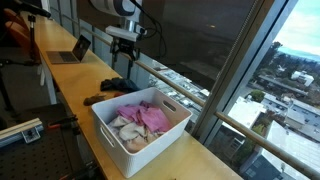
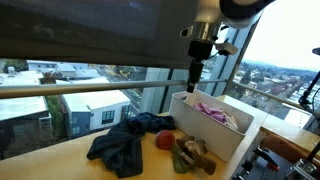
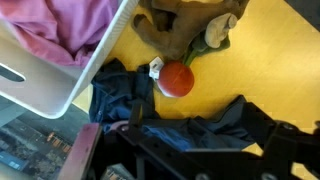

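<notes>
Half of basket (image 3: 50,82) cut off | hand (image 3: 185,162) blurred — dark cloth (image 3: 120,97) partly hidden

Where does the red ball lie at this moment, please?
In an exterior view the red ball lies on the wooden counter, between the dark blue cloth and the brown plush toy, close to the white basket.

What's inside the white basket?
A pink cloth and pale, crumpled fabrics fill the white basket. Whatever lies under them, and the basket's floor, is covered.
</notes>
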